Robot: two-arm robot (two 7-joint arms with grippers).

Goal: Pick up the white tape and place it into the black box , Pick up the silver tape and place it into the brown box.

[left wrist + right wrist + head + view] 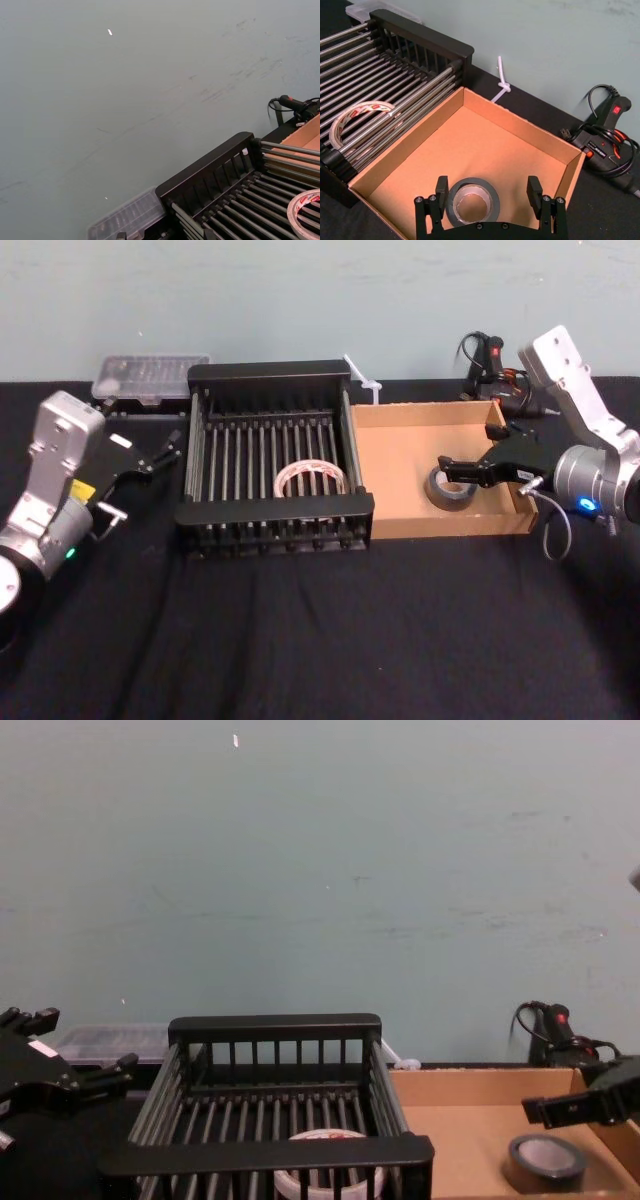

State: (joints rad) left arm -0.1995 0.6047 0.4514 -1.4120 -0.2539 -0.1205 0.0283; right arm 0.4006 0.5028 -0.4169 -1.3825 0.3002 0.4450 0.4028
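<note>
My right claw [468, 469] hangs over the brown box [400, 455], fingers spread and gripping nothing. In the right wrist view the silver tape [472, 200] lies flat on the cardboard floor between my two fingers [534, 189], neither one touching it. It sits toward the right side of the box, apart from the walls.

The white tape [311, 478] rests inside the black box [275, 371], on the bars near the front rail. The black box stands on the dark worktop [330, 640] with its right wall against the brown box.

My left claw [158, 453] hovers just left of the black box, released and holding nothing, near a clear plastic case [148, 375] at the back.
</note>
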